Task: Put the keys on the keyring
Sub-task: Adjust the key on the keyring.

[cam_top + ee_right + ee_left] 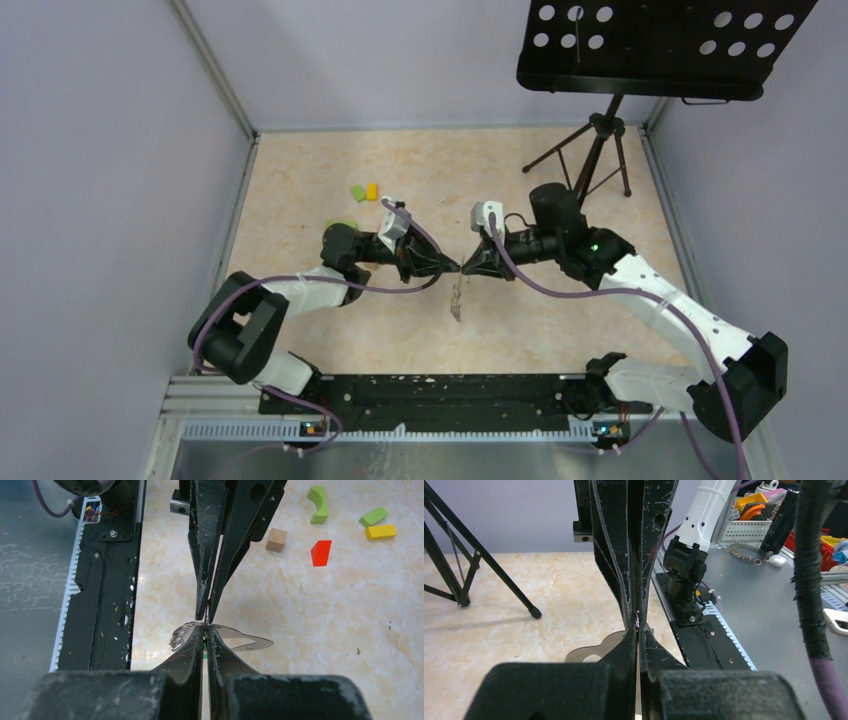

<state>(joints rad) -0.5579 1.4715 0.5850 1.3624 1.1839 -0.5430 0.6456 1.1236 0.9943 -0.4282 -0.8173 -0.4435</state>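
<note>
Scratched black right gripper (206, 630) meets left gripper (207, 611) tip to tip.
Both jaws pinched shut, what they grip unclear; flat, toothed silver keys (457, 303) hang beneath.

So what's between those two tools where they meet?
Almost nothing: the left tool and right tool meet tip to tip, pinching a thin metal sliver, seen in both wrist views. The keys dangle just below in the top view.

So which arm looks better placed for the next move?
Right, narrowly. Left pincer and right pincer meet shut, tip to tip, keys hanging at the join; the right wrist view shows the keys clearest.
</note>
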